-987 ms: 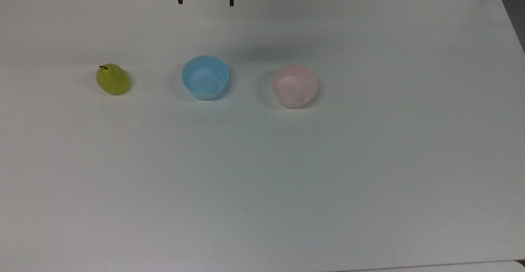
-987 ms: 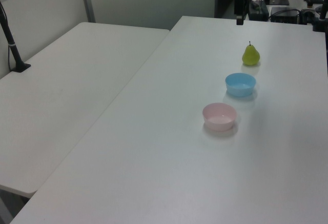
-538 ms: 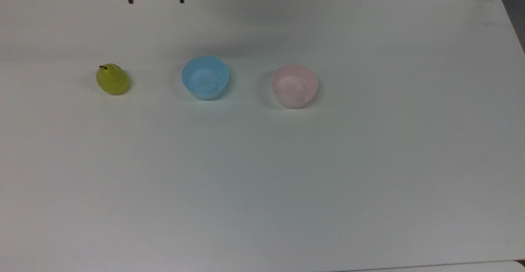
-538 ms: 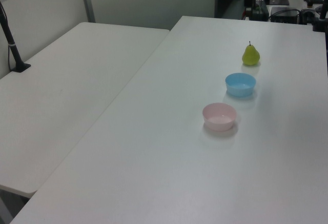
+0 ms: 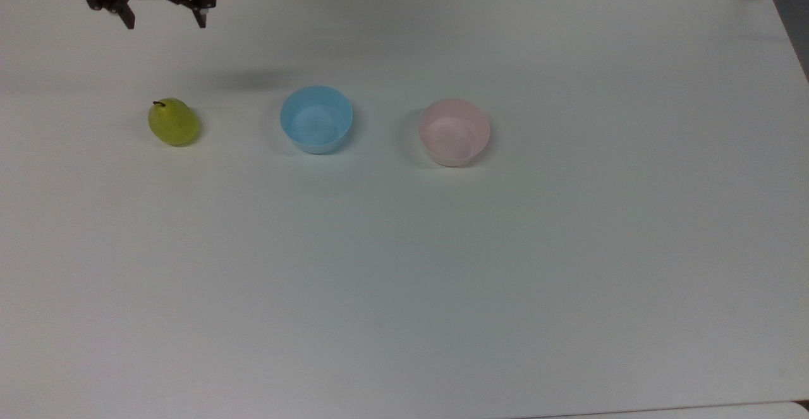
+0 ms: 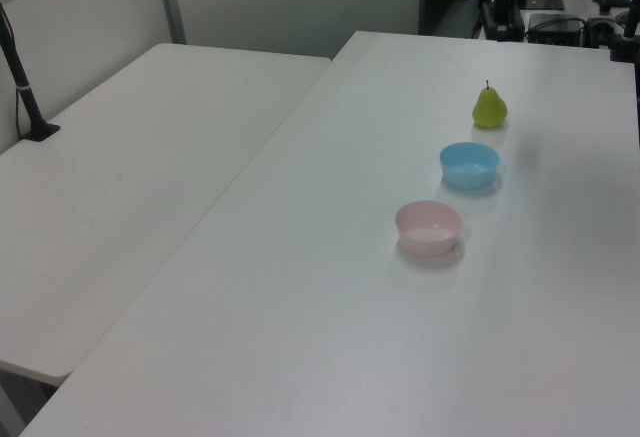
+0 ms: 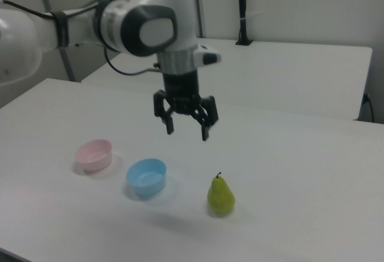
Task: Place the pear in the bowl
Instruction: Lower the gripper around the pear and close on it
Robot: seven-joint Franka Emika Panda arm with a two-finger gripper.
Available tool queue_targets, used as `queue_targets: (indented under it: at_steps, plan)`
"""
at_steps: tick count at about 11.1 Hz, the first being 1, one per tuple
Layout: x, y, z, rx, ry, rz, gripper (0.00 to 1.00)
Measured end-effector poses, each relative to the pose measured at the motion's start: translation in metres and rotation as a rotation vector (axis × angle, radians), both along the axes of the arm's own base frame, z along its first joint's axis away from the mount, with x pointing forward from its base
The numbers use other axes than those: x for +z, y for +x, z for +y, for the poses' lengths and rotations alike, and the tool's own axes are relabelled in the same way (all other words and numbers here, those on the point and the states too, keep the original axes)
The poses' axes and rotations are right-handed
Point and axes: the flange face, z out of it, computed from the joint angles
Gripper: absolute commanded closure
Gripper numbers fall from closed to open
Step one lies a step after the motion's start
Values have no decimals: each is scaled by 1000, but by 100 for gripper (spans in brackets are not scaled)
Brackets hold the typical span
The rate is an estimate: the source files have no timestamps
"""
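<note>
The tool point(image 5: 165, 22) hangs in the air with its two fingers spread wide and nothing between them, above the desk point(image 5: 404, 267) at about 12 o'clock from the pear point(image 5: 173, 122) in the top view. The pear stands upright on the desk, stem up, untouched. At 3 o'clock from it in the top view sits the light blue bowl point(image 5: 316, 119), and further along the same line the pink bowl point(image 5: 454, 132), both holding nothing. In the right view the tool point(image 7: 186, 132) hovers well above the pear point(image 7: 221, 195).
</note>
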Motion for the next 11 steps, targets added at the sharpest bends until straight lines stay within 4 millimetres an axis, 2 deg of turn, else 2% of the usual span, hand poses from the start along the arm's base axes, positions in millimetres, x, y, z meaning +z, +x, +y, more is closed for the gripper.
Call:
queue_targets:
  at_steps: [1,3,6,10,11]
  plan:
    - [-18,0,-16,-7,6,12,0]
    - [-53,5,-31,-15,6,5,0]
    - [-106,8,-34,-5,-1,-5,1]
    - [-167,18,-50,23,-47,21,4]
    - [-178,19,-53,22,-46,26,10]
